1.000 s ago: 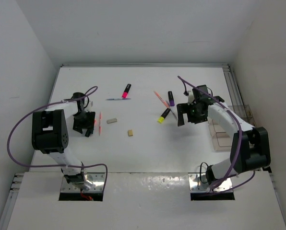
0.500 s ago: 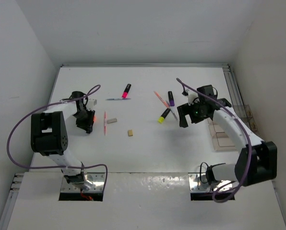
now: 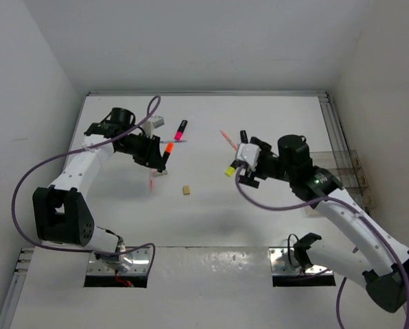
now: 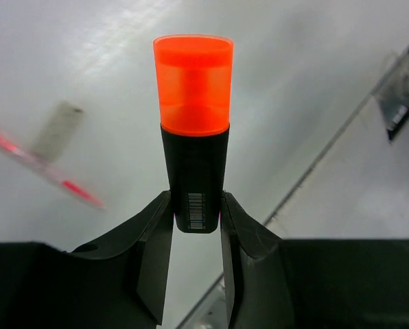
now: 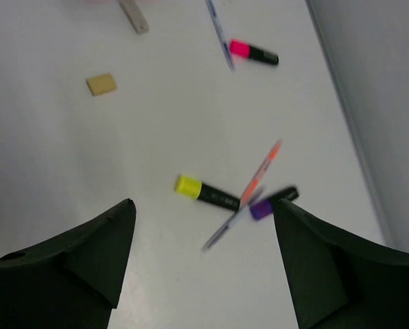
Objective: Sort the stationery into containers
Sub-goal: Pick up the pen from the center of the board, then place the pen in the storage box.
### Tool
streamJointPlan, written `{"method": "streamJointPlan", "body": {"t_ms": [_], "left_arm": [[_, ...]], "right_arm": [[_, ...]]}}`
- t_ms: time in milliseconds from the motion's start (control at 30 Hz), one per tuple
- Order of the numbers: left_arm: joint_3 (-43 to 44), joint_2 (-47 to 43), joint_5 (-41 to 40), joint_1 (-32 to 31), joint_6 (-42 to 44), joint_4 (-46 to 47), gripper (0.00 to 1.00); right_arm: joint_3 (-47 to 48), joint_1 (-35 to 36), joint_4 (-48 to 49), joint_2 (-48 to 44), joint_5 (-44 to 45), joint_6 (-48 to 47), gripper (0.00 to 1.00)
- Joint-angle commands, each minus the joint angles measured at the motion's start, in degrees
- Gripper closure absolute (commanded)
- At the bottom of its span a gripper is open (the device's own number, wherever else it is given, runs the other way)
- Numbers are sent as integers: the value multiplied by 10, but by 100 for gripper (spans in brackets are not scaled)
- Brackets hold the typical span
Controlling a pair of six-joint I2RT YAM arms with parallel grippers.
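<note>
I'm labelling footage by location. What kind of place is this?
Likely a robotics lab test cell: a white tabletop boxed in by plain white walls, black-and-white left arm and right arm mounted at its near edge, a pink-ended black highlighter lying loose.

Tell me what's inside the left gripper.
An orange-capped black highlighter, pinched near its bottom end by the left gripper. Its tip is hidden under the cap.

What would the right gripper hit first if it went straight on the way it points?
Most likely bare table well beyond the yellow-ended highlighter, which lies nearly below the slanting, open right gripper; depth is unclear, so the exact spot is uncertain.
</note>
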Motion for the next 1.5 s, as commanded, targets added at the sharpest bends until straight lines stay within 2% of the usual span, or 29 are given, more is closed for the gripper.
{"method": "streamJointPlan", "body": {"t_ms": [0, 33, 133, 233, 500, 600, 733, 900, 1067, 1467], "left_arm": [[13, -15, 65, -29, -18, -54, 100], [18, -13, 78, -40, -13, -68, 100], [23, -8, 78, -64, -6, -82, 100], [19, -1, 79, -78, -2, -89, 100], [1, 19, 67, -123, 5, -90, 100], [1, 27, 68, -133, 4, -92, 100], [5, 48, 68, -151, 13, -96, 100], [7, 51, 68, -164, 16, -98, 100], [4, 43, 71, -164, 17, -99, 100], [-5, 32, 111, -155, 39, -110, 100]], "right_arm": [[15, 85, 92, 25, -7, -159, 20], [22, 121, 97, 50, -2, -209, 21], [32, 169, 118, 84, 1, -296, 21], [31, 229, 146, 127, 4, -354, 22], [25, 267, 224, 214, -4, -422, 23], [32, 275, 239, 232, -6, -428, 25], [67, 282, 203, 259, -10, -407, 31], [75, 283, 205, 280, -10, -416, 36], [95, 282, 180, 302, -4, -409, 48], [70, 268, 180, 292, -1, -412, 48]]}}
